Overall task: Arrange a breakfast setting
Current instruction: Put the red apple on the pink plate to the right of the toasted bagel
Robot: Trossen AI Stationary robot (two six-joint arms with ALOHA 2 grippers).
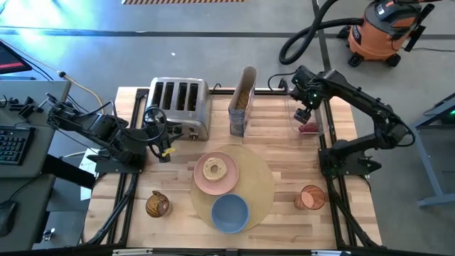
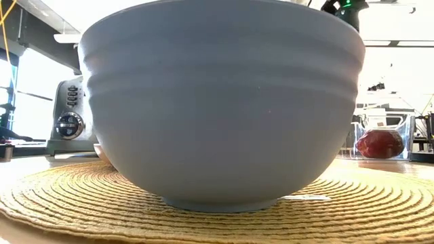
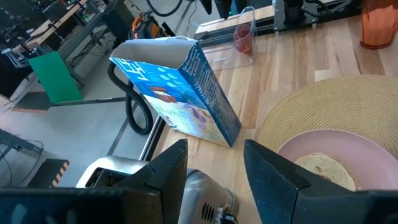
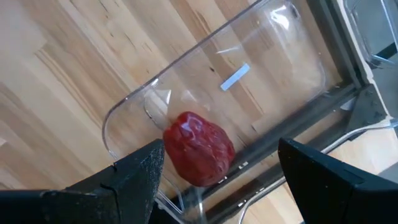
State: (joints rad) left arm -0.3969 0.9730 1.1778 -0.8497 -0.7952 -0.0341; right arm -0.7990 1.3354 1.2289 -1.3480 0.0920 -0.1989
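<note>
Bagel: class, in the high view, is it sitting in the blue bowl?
No. The bagel lies on the pink plate; the blue bowl beside it looks empty.

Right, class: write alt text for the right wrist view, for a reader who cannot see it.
A red fruit lies in a clear bin on a wooden table, seen from just above. The right gripper hangs over it with its two dark fingers open, one on either side of the fruit and not touching it.

Workshop, shop vacuum, concrete floor
</note>
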